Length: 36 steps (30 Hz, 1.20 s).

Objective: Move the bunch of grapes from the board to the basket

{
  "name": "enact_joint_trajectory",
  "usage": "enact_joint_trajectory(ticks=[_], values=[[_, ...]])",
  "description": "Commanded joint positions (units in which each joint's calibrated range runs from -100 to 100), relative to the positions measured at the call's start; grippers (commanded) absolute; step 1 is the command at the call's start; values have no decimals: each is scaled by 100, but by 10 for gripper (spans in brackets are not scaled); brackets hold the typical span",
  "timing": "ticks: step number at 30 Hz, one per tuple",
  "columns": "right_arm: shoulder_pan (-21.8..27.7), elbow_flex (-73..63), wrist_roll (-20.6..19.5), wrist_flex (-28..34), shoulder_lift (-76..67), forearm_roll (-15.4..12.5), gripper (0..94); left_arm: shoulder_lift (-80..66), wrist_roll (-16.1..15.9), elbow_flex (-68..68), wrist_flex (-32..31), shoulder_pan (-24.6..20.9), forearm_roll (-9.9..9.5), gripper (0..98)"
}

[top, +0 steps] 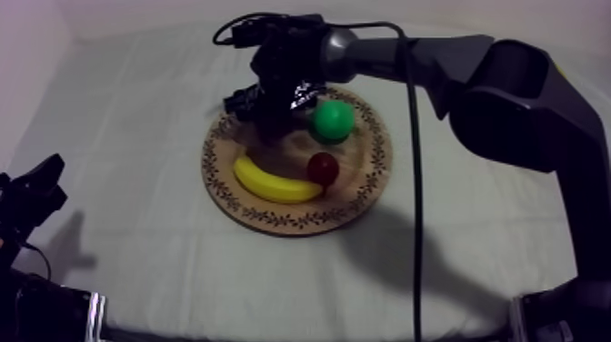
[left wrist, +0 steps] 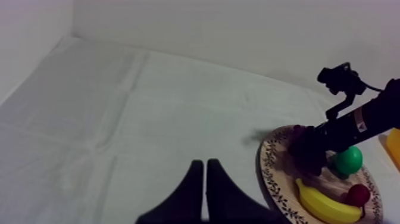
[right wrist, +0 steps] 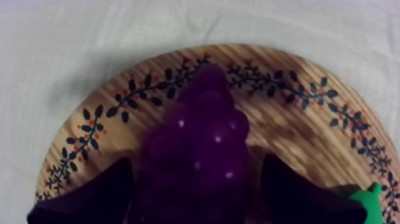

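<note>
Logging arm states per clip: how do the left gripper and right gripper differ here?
The left gripper has its fingers together, shut on nothing; the right gripper has them apart, either side of the bunch of grapes. The left gripper is well clear of the wooden board; the right gripper is down over it. Both have black fingers.

Dim, cool light falls from above, laying soft dark shadows across the grey-white cloth.

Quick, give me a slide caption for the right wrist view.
Right gripper at the wooden board, open fingers either side of the bunch of grapes.
</note>
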Motion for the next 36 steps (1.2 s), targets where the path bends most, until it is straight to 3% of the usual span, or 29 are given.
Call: enact_joint_trajectory(ticks=[1, 9, 24, 36], values=[[-9, 16, 71, -56, 11, -12, 508, 0, 1, -4, -3, -1, 1, 1], [-25, 366, 165, -271, -290, 41, 388, 0, 1, -4, -3, -1, 1, 1], [215, 1842, 168, -578, -2147, 147, 396, 0, 1, -4, -3, -1, 1, 1], [1020, 3250, 791, -1177, -4225, 52, 404, 0, 1, -4, -3, -1, 1, 1]])
